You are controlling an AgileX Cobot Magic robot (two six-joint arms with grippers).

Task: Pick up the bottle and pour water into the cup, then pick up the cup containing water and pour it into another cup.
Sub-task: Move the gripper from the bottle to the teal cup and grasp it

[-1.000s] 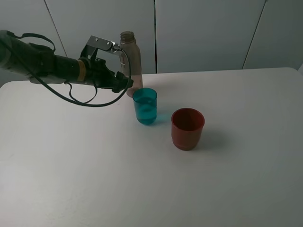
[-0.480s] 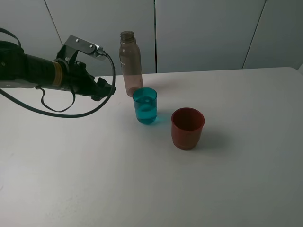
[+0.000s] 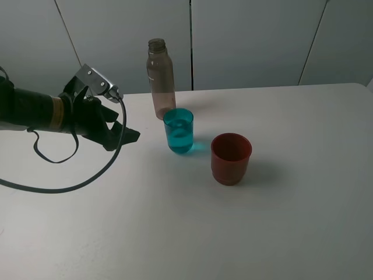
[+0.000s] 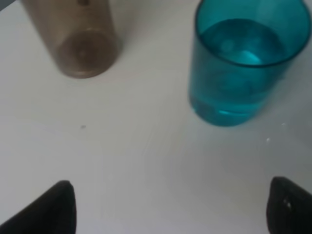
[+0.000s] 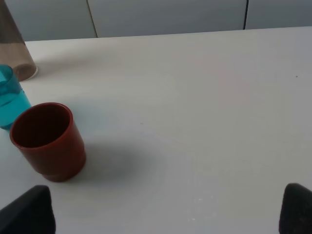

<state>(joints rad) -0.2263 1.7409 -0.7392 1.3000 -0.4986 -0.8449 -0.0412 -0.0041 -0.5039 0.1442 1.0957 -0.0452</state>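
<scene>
Tall slim clear brownish plastic bottle (image 3: 161, 79) stands upright at upper centre-left of the high view, long axis vertical, capless neck up, at the back edge of the plain white table (image 3: 245, 233) with a grey panelled wall (image 3: 250, 41) behind. Small translucent teal tumbler (image 3: 178, 131), holding water, sits just in front of it, and the opaque dark-red cup (image 3: 231, 158) is near that to the lower right, not touching, both mouths up. Left gripper (image 3: 125, 142) at mid-left has jaws wide and empty; right gripper (image 5: 161, 214) is also wide and empty, only its dark tips showing in the frame's bottom corners, and the bottle is cropped in both wrist views.
</scene>
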